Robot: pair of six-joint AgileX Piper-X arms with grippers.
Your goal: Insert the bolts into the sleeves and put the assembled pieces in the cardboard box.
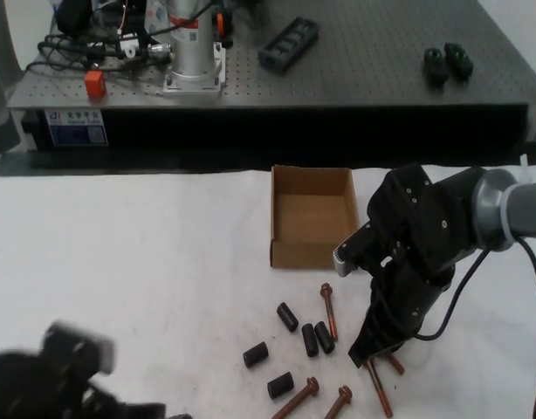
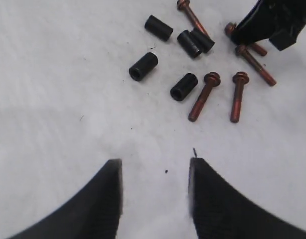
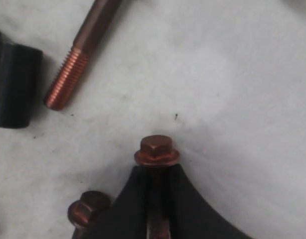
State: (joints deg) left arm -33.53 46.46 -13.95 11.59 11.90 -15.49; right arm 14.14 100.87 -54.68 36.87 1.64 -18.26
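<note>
Right fingers (image 3: 128, 209) are clamped tight on a copper bolt (image 3: 156, 151), hex head poking past the tips, down low at the lower right of the high view. Left fingers (image 2: 105, 199) gape wide over bare desk (image 2: 53, 99), holding nothing. Five black sleeves (image 2: 143, 65) lie loose mid-frame, and the cardboard box (image 1: 307, 253) sits just above them. I'd call this the bolt pickup. Next I need to lift, get a sleeve into the left, then line the threads up with its bore.

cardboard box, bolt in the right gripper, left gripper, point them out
cardboard box (image 1: 303, 255), high view, front wall
gripped bolt (image 3: 156, 151), right wrist view, hex head
left gripper (image 2: 154, 169), left wrist view, between fingertips
</note>
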